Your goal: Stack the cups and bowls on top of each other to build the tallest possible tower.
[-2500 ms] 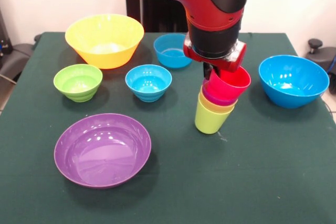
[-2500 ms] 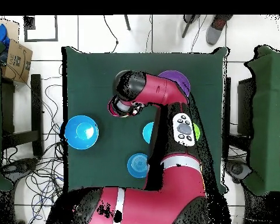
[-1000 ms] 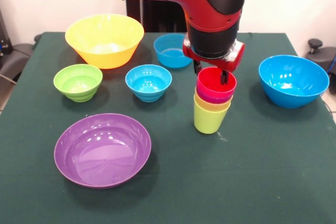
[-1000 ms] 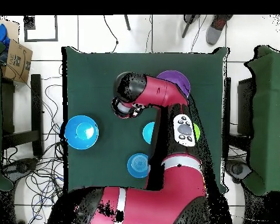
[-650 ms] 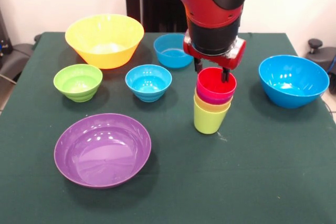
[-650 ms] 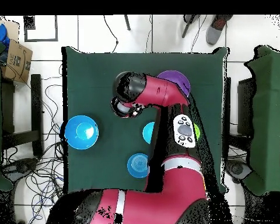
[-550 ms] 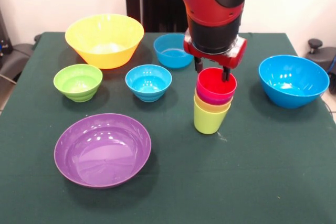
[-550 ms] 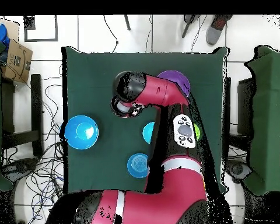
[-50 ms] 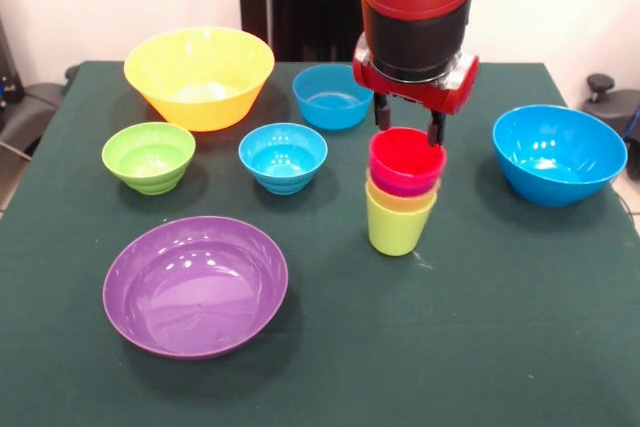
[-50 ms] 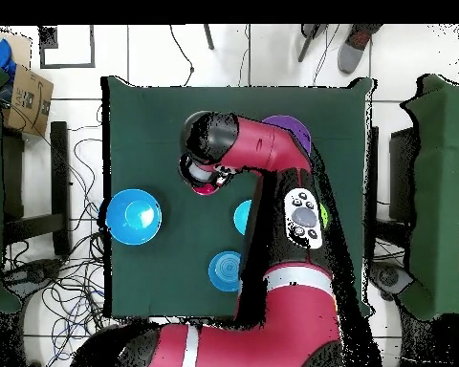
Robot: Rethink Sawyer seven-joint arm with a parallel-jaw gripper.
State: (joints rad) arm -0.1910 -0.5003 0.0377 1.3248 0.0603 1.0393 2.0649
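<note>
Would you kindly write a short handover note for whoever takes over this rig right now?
Claw: open and empty, just above the red cup, one finger over each side of its rim.
Tower: four cups nested upright, lime green cup at the bottom, then yellow, purple, red on top.
Done: all the cups are stacked.
Left: all six bowls sit loose on the table: yellow bowl, green bowl, two small blue bowls, large blue bowl, purple bowl. None is on the tower yet.
</note>
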